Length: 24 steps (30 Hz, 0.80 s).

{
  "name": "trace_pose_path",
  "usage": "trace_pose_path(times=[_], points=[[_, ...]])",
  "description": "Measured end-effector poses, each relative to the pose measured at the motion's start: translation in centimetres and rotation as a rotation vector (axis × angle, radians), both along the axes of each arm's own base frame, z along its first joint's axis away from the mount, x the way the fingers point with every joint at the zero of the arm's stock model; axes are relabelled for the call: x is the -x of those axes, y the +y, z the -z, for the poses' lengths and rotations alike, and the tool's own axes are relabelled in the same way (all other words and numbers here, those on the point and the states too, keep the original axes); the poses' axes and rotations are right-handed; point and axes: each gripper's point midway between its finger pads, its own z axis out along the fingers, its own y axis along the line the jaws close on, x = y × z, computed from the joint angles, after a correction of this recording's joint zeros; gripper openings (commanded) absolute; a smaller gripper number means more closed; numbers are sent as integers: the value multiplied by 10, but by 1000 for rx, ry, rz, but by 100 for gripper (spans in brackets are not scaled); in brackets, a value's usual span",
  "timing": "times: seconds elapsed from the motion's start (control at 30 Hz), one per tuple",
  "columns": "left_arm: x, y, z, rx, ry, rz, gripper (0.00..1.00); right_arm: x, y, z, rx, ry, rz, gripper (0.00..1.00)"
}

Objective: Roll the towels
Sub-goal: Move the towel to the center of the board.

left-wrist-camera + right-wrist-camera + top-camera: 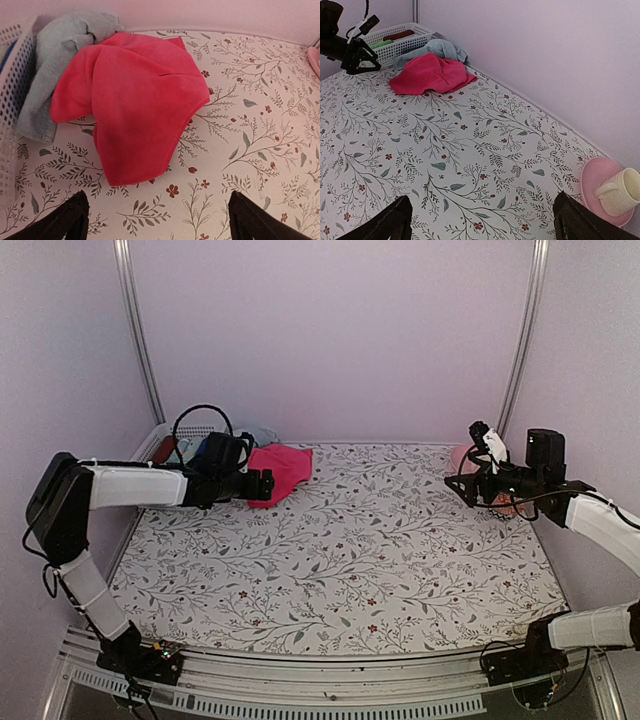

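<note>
On the left, my left jaws stand spread wide with nothing between them, hovering low over the tabletop just short of the pink towel. Behind them, in the far-left corner, sits the white basket with some rolled cloths inside. Red and green ones show, but my left arm covers most of the basket from above, so I cannot count them. The pale blue towel lies bunched against the basket's wall. The pink towel touches it and laps over its near side in a loose, creased heap. By my reading the task has not begun. Neither towel is flat and neither is rolled, so both are left to be parted, spread out and rolled up. I cannot tell how much of the pale blue towel is buried under the pink one, or whether one end of it trails into the basket. At least one of the pink towel's corners sticks out in sight at its far-right side. The middle of the tabletop shows only its printed pattern. On the right, my right jaws are also spread wide and hold nothing, raised near the right edge and well apart from both towels. In the far-right corner a cream mug stands on a pink plate. The edge of the right wrist view cuts off part of the plate, and from above my right arm hides most of it.
</note>
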Motion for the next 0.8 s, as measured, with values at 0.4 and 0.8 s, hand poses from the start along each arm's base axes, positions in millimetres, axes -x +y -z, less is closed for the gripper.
trace_pose_path(times=[0.4, 0.8], points=[[-47, -19, 66, -25, 106, -90, 87, 0, 1, 1, 17, -9, 0, 99], [-45, 2, 111, -37, 195, -181, 72, 2, 8, 1, 32, -21, -24, 99]])
